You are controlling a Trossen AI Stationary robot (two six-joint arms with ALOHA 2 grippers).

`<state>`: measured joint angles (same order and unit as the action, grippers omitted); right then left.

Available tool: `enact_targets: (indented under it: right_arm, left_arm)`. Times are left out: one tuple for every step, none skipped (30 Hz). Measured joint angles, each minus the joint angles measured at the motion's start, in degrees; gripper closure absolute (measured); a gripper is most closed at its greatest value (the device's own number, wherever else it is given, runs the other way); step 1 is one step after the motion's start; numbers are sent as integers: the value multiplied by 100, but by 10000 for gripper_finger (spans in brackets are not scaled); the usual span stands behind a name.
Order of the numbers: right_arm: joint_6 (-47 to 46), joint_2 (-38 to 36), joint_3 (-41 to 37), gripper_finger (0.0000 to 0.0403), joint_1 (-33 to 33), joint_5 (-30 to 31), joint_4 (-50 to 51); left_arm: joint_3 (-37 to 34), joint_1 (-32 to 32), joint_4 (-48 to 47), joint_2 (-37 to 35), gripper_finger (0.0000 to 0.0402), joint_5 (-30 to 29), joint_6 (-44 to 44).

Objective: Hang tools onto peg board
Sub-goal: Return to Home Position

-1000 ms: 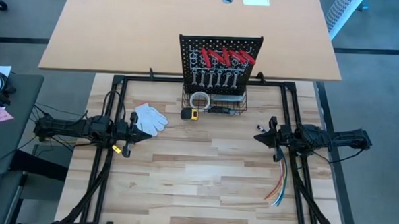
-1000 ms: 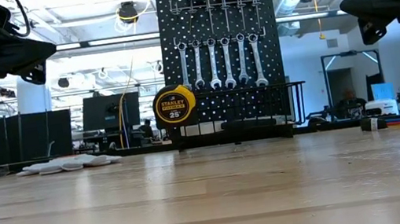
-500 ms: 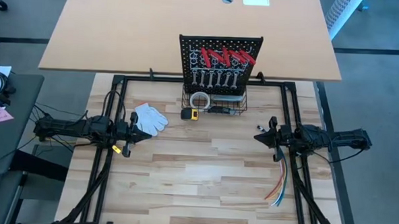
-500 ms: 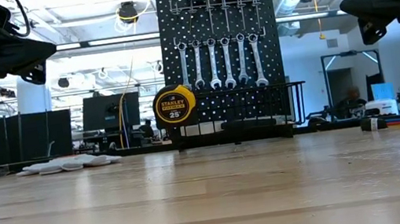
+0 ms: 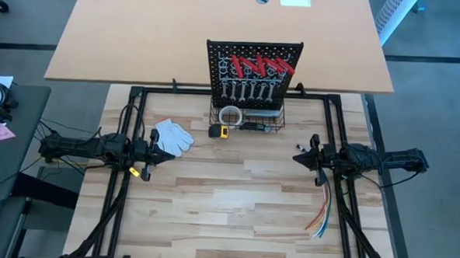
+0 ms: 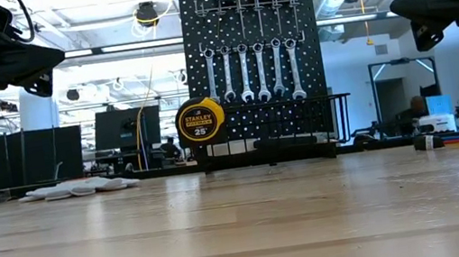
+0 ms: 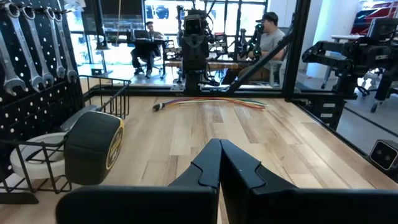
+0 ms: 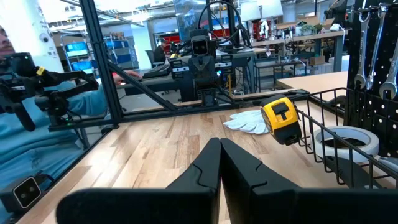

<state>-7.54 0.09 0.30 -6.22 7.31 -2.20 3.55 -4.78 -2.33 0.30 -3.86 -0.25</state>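
Observation:
The peg board (image 5: 253,72) stands upright at the table's far middle. A row of red-handled tools (image 5: 261,66) hangs along its top. Below them several silver wrenches (image 6: 252,72) hang by their ring ends from hooks. A black wire basket (image 6: 275,126) sits at the board's base. My left gripper (image 5: 157,151) waits shut above the table's left side, pointing level toward the middle; its fingers meet in the left wrist view (image 7: 219,149). My right gripper (image 5: 300,158) waits shut above the right side, its fingers together in the right wrist view (image 8: 219,148). Neither holds anything.
A white glove (image 5: 173,136) lies left of the basket. A yellow tape measure (image 6: 200,121) stands in front of the basket, and a roll of white tape (image 5: 231,114) lies inside it. Coloured wires (image 5: 321,211) lie near the right arm. People sit beyond the table.

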Motion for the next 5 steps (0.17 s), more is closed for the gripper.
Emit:
enact_targets:
  right_arm:
    - [-1, 1, 0, 384, 0, 0, 0]
    - [0, 1, 0, 384, 0, 0, 0]
    - [0, 1, 0, 384, 0, 0, 1]
    - [1, 1, 0, 384, 0, 0, 0]
    - [-1, 1, 0, 384, 0, 0, 0]
  left_arm:
    - [0, 0, 0, 0, 401, 0, 0]
    - [0, 0, 0, 0, 401, 0, 0]
    - [0, 0, 0, -1, 401, 0, 0]
    - [0, -2, 0, 0, 401, 0, 0]
    - [0, -2, 0, 0, 401, 0, 0]
